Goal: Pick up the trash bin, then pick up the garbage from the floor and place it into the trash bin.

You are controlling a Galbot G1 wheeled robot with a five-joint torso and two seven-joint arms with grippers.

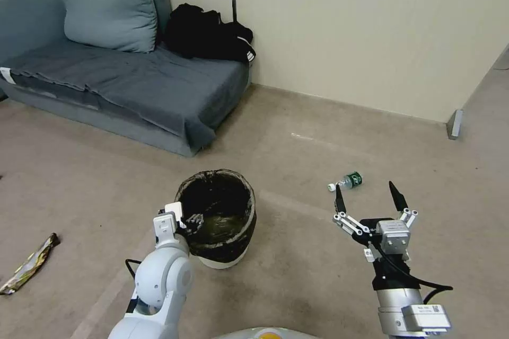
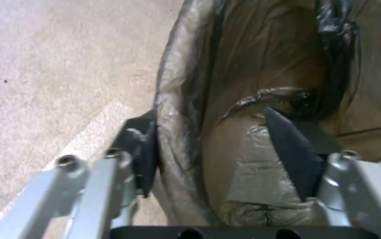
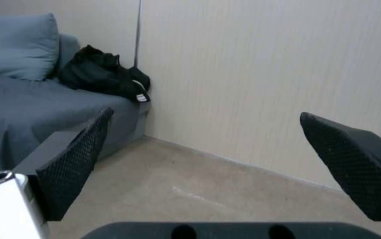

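While the foil snack wrapper (image 1: 29,265) lies flat on the beige floor (image 1: 297,275) near its left edge, the left gripper (image 1: 185,218) sits at the rim of the small round white plastic trash bin (image 1: 218,217), lined with a dark bag. By my reading, picking up the bin is the step in hand: the bin seems to rest on the floor mid-room, in front of the grey sofa (image 1: 122,79). The left wrist view shows what the head view hides: one pad (image 2: 143,152) outside the liner, the other (image 2: 292,152) inside, jaws straddling the rim but whether they pinch it I cannot tell. Next calls for a firm clench and a level lift. Farther right, a green-labelled clear bottle (image 1: 347,181) lies just beyond the right gripper (image 1: 368,197), which hovers spread wide, holding nothing.
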